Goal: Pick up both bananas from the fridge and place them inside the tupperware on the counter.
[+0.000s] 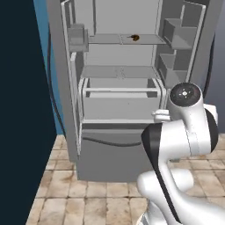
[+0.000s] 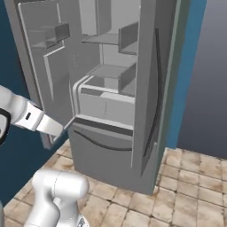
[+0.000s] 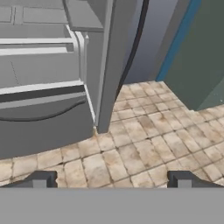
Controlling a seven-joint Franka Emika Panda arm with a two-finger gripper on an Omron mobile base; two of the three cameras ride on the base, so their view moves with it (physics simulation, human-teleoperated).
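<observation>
Two doors of the fridge [image 1: 118, 88] stand wide open, and the grey cabinet rises in front of the robot on a floor of beige stone tiles [image 3: 144, 144]. In the left base view both doors show their inner side with pale bins: the left door bin [image 1: 75, 36] sits high, and the right door bins [image 1: 176, 37] step down one under another. A black curved handle runs along the outer side of the right door in the hand view. Inside, there is an upper shelf [image 1: 110, 39], a lower shelf [image 1: 118, 71] and under it a pale drawer [image 1: 118, 103]; the bottom of the cabinet is a closed grey drawer front with a curved dark line.

The white arm [image 1: 180, 145] rises from the lower right of the left base view, with its round dark joint cap near the right door, well below the upper shelf.

The gripper [image 3: 111, 180] points down at the tiled floor beside the right door, and its two dark fingertips [image 3: 40, 179] stand far apart with nothing between them.

One banana [image 1: 134, 38], small and brown-orange, lies on the upper shelf, toward its right half. From these views I cannot tell where the second banana is.
</observation>
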